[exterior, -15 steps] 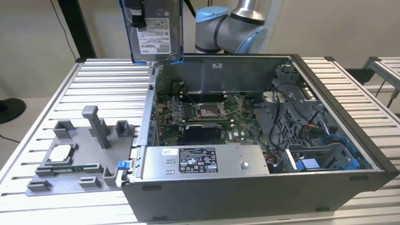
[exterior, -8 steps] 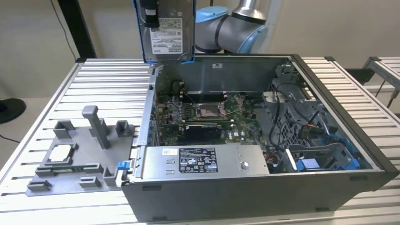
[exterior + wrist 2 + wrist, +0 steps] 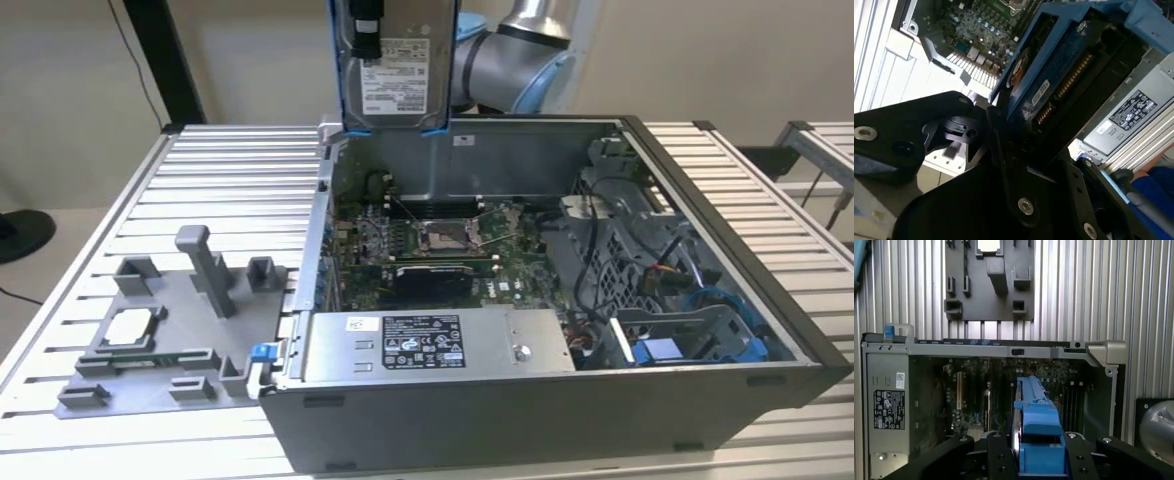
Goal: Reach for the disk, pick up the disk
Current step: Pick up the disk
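One blue-railed, silver metal disk (image 3: 396,75) apparently in black claw (image 3: 1038,462).

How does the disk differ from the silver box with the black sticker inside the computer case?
The disk hangs upright above the case, held by the gripper; the silver box lies fixed inside the case. The disk has blue rails and a white label; the box has a black-and-white sticker. Both are silver metal.

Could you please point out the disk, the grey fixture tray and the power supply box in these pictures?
disk (image 3: 396,75): exterior view, on its white label.
grey fixture tray (image 3: 160,365): exterior view, on its flat base.
power supply box (image 3: 534,335): exterior view, on its bare silver top.
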`<action>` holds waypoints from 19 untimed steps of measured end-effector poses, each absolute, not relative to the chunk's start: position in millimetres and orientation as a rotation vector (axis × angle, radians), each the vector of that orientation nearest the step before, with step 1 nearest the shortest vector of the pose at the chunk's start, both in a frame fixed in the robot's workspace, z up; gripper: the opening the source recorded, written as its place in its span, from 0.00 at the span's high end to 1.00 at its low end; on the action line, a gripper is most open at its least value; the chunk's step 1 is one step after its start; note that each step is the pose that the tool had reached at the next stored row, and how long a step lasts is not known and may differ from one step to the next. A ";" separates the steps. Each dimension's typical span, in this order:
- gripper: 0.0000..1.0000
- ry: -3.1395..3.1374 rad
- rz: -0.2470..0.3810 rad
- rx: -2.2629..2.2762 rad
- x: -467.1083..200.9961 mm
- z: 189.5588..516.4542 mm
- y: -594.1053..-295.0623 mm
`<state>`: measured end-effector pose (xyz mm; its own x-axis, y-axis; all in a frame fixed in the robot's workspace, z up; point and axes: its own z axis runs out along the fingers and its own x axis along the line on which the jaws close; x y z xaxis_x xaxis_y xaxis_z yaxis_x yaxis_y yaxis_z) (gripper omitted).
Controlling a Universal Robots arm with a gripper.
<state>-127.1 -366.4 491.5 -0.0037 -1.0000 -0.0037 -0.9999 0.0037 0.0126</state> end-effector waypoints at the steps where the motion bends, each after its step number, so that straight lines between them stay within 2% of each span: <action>1: 1.00 -2.221 -0.018 2.213 -122.4 491.4 -366.4; 19: 1.00 -2.219 -0.022 2.211 -40.6 491.5 -366.0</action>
<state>-40.6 -366.0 491.5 -0.0037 -1.0000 -0.0037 -0.9999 0.0036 0.0157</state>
